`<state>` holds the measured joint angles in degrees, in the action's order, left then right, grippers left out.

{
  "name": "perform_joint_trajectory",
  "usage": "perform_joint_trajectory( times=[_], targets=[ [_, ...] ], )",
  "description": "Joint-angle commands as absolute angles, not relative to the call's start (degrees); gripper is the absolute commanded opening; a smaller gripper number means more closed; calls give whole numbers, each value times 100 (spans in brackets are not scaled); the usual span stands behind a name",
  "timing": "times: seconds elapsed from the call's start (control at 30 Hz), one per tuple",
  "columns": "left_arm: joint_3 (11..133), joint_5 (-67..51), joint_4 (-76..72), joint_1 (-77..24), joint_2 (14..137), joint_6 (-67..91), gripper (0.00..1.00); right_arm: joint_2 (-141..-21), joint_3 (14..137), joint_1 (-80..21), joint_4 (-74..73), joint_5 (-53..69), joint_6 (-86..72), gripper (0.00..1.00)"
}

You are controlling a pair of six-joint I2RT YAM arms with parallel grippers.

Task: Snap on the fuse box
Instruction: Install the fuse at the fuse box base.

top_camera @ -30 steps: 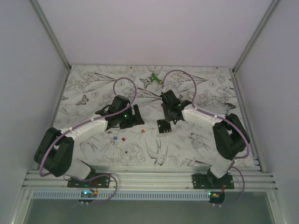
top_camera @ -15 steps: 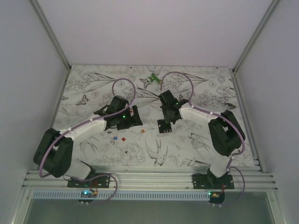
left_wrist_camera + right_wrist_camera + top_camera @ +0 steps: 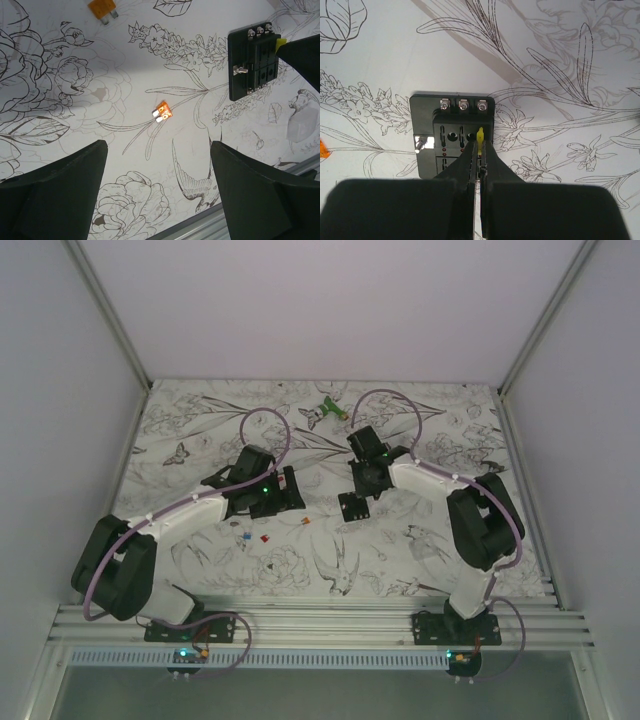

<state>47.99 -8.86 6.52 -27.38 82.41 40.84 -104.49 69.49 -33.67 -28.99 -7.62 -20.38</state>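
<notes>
Nearest the arm bases, small loose fuses (image 3: 264,537) lie on the flower-printed bench (image 3: 400,570). Just beyond them, the left fingers (image 3: 75,185) hang wide open above an orange fuse (image 3: 162,111). To their right the fuse box (image 3: 452,135) lies flat, mid-bench. The right fingers (image 3: 470,165) are closed on a yellow fuse (image 3: 480,135) standing in its slots. Farthest back lies a green-and-yellow object (image 3: 328,410).

Soft, even light (faint shadows)
</notes>
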Motion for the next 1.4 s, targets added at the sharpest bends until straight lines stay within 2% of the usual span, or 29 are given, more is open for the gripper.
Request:
perform_joint_trajectory(
  times=[0.0, 0.3, 0.5, 0.6, 0.8, 1.03, 1.17, 1.37],
  targets=[
    [4693, -846, 902, -2707, 8166, 4025, 88, -11096, 6675, -3252, -3244, -631, -2054, 0],
    [4641, -876, 905, -2707, 8211, 4021, 88, -11517, 6457, -3224, -3216, -854, -2098, 0],
    [4562, -870, 921, -2707, 8046, 4000, 88, -10736, 6508, -3432, -3026, -681, -1951, 2],
    [4553, -878, 980, -2715, 7966, 3969, 88, -10266, 6554, -3590, -2887, -644, -1880, 10],
    [4579, -857, 1075, -2796, 7922, 3555, 86, -9490, 6385, -3744, -2407, -480, -1766, 37],
    [5117, -779, 1169, -3235, 8515, 2471, 73, -8544, 5595, -3735, -1766, -719, -1708, 60],
    [5502, -372, 1253, -3561, 8861, 1652, 64, -8097, 5195, -3718, -1609, -959, -1616, 80],
    [5884, 20, 1301, -3892, 9402, 738, 52, -7471, 4592, -3495, -1301, -1067, -1652, 94]
  ],
)
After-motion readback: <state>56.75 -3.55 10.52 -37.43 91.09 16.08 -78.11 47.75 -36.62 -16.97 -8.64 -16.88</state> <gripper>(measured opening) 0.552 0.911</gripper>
